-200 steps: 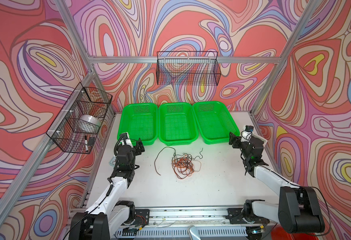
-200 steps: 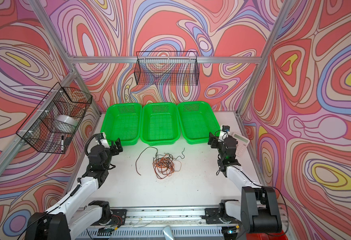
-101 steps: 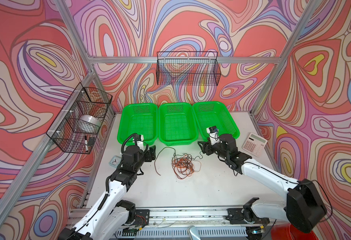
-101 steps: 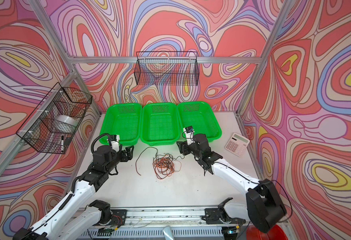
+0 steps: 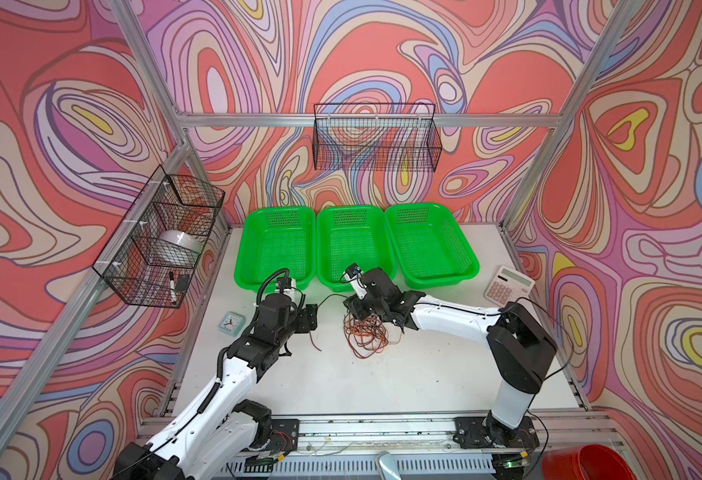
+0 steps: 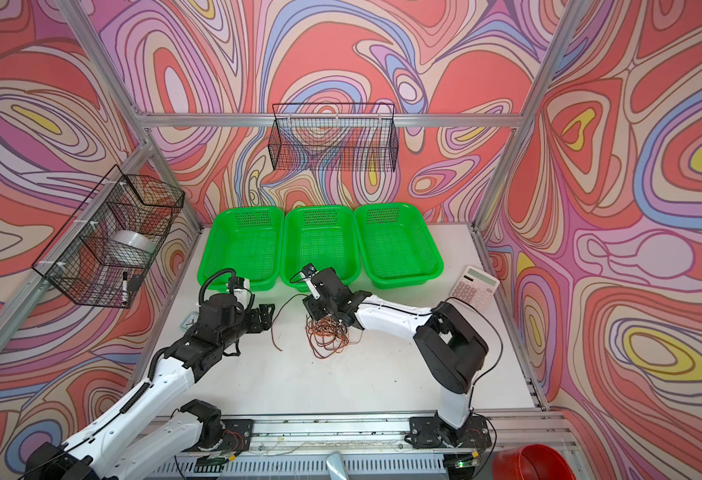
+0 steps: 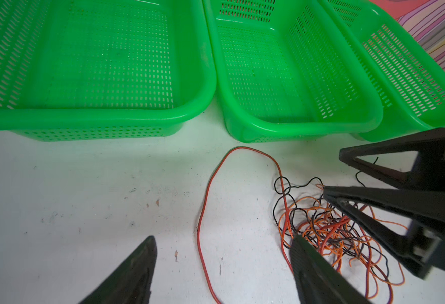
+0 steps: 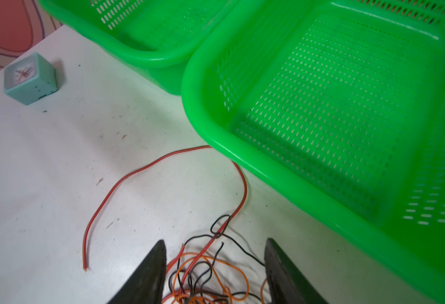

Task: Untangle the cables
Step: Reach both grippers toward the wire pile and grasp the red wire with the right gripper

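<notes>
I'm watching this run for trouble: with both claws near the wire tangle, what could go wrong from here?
1. The right claw straddles several strands of the cables; closing may grab a bunch and tighten knots.
2. The left claw is open close beside it; they could collide.
3. The red cable loops up to the middle basket and could snag.

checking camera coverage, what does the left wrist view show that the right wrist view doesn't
Only left wrist: the right gripper at the cables, and a third green basket. Only right wrist: the small clock face and the free end of the red cable. Both: the orange-and-black tangle, the red loop leaving it, and two green baskets.
</notes>
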{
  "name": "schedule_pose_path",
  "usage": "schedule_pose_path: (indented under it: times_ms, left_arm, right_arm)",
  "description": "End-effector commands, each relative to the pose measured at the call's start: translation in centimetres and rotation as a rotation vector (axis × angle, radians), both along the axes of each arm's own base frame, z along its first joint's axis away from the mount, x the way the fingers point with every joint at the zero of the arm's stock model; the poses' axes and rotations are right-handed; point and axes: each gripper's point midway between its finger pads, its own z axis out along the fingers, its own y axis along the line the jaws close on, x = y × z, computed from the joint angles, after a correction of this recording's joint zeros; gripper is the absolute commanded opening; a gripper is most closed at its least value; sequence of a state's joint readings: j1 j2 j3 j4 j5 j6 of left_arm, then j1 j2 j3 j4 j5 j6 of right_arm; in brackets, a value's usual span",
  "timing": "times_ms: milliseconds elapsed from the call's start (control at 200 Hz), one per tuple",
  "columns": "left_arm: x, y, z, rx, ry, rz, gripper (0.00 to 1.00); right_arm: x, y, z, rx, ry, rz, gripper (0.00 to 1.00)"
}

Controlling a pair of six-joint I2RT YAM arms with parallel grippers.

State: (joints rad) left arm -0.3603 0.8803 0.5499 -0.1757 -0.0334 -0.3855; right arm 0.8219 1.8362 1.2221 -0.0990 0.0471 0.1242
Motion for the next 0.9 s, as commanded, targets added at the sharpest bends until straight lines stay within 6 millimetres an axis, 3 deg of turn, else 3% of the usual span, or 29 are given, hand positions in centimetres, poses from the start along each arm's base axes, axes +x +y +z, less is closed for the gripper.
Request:
schedule_pose_path:
  times_ms: [0,300,551,781,891]
  left_arm:
    - [-0.3,0.9,1.2,-0.011,-0.019,0.058,0.81]
    - [-0.2,0.6,0.1,-0.005,0.020,0.047,0.82]
    - [0.1,0.3,-0.3,-0.006,0.044,0.041,0.83]
    - [0.0,0.7,-0.2,0.003,0.028,0.056,0.83]
    - [0.1,0.7,-0.4,0.004,0.034,0.055,0.84]
  right_arm:
    - [0.5,-0.4,-2.2,-0.032,0.042,-0.095,0.53]
    - [-1.0,1.1,-6.2,-0.028,0.077,-0.128,0.50]
    - [-0.2,0.1,-8.8,-0.003,0.119,-0.301,0.48]
    - [0.0,0.1,-11.3,-0.086,0.111,-0.295,0.37]
    - [-0.4,0.3,-11.9,-0.101,0.109,-0.244,0.25]
